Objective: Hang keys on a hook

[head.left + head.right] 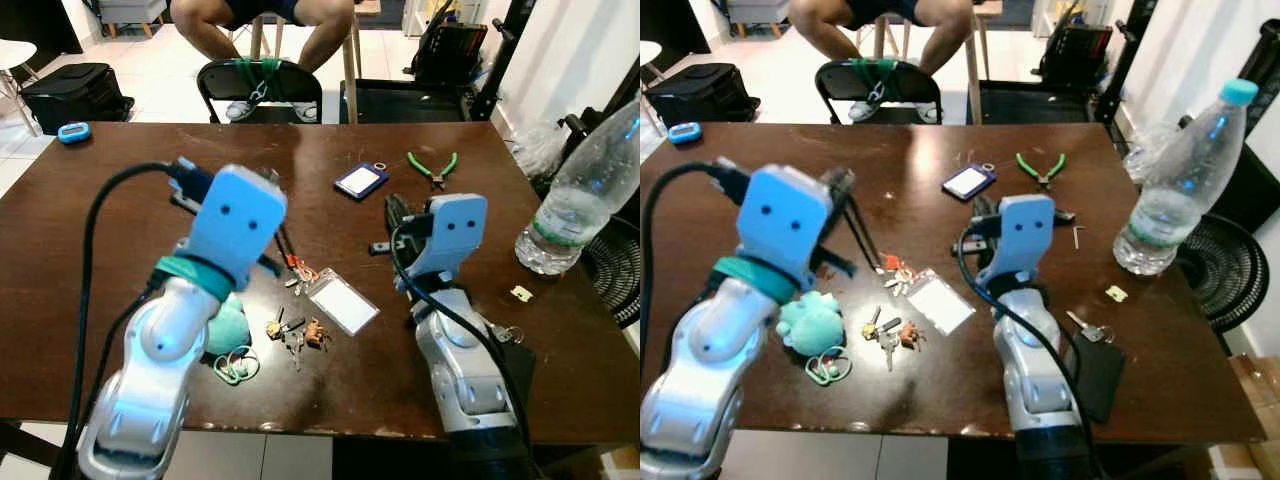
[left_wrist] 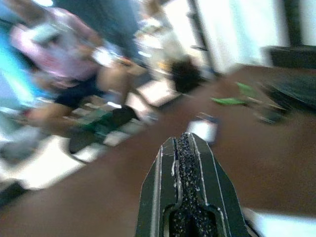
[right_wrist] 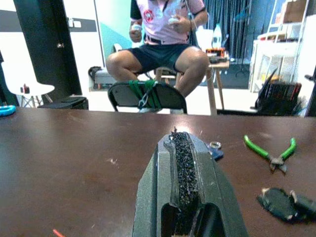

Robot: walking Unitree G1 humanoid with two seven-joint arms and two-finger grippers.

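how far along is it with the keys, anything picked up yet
Nothing looks done yet. The bunch of keys lies on the brown table beside the clear badge holder and the teal plush. In hand: nothing; the left tool and right tool are both shut and held above the table. Left: grasping the keys and finding a hook, which I can't make out here.
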